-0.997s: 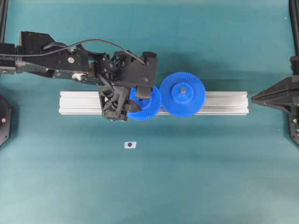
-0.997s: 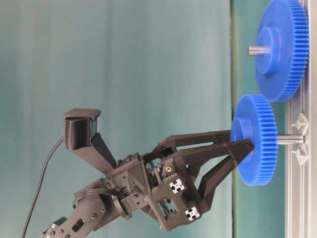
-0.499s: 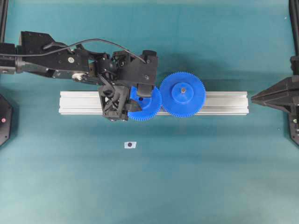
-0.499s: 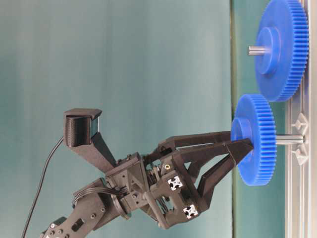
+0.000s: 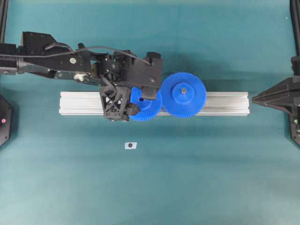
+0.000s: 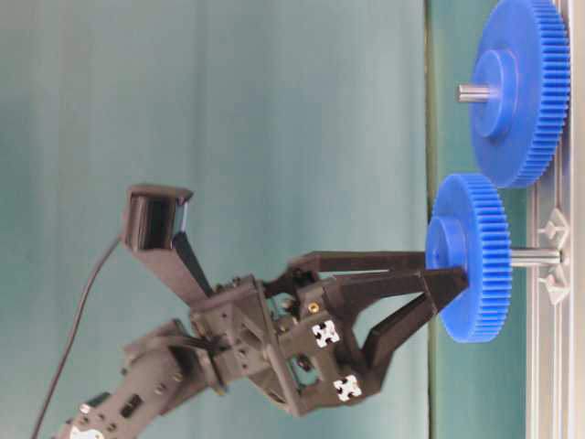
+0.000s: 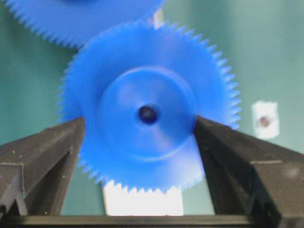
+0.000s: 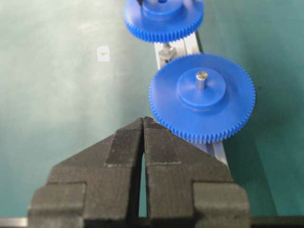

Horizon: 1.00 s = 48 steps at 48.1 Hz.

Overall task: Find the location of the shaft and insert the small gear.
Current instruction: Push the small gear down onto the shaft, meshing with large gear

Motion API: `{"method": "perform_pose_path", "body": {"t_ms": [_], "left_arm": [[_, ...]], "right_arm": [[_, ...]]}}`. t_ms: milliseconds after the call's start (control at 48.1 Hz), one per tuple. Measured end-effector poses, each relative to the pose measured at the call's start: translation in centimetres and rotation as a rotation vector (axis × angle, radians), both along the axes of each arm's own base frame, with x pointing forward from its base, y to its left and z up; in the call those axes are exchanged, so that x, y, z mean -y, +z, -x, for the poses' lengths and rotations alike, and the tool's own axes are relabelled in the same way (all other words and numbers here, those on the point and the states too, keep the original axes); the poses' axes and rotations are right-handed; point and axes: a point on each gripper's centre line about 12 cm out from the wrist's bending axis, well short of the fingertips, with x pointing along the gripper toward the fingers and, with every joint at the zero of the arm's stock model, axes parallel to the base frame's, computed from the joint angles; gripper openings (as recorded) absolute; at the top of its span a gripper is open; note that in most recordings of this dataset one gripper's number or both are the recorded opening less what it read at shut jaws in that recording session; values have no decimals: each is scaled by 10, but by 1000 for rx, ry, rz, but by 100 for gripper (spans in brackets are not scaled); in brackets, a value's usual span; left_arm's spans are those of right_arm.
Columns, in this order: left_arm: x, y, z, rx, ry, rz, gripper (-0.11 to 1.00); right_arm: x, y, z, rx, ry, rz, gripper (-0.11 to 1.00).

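Already the small gear sits on the shaft on the rail, just at 8 o'clock of the larger gear. Your left gripper fingers stand spread either side of the hub, seemingly letting go; next back straight off. Right gripper fingers are pressed together, idle. Tooth mesh is hidden, and the wrist view is blurred.

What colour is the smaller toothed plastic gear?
Blue; the smaller toothed plastic gear shows best in the left wrist view.
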Motion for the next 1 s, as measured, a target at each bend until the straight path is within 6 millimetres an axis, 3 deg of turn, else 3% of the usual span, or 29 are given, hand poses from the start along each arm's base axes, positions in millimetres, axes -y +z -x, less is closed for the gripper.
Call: {"method": "perform_pose_path", "body": {"t_ms": [457, 665, 997], "left_arm": [[-5, 15, -7, 36, 7, -7, 88], [-30, 14, -3, 32, 59, -12, 88], [-32, -1, -8, -1, 53, -13, 88]], "right_arm": [[0, 0, 0, 3, -2, 0, 2], [0, 0, 0, 6, -2, 0, 2], [0, 0, 0, 5, 0, 0, 2]]}}
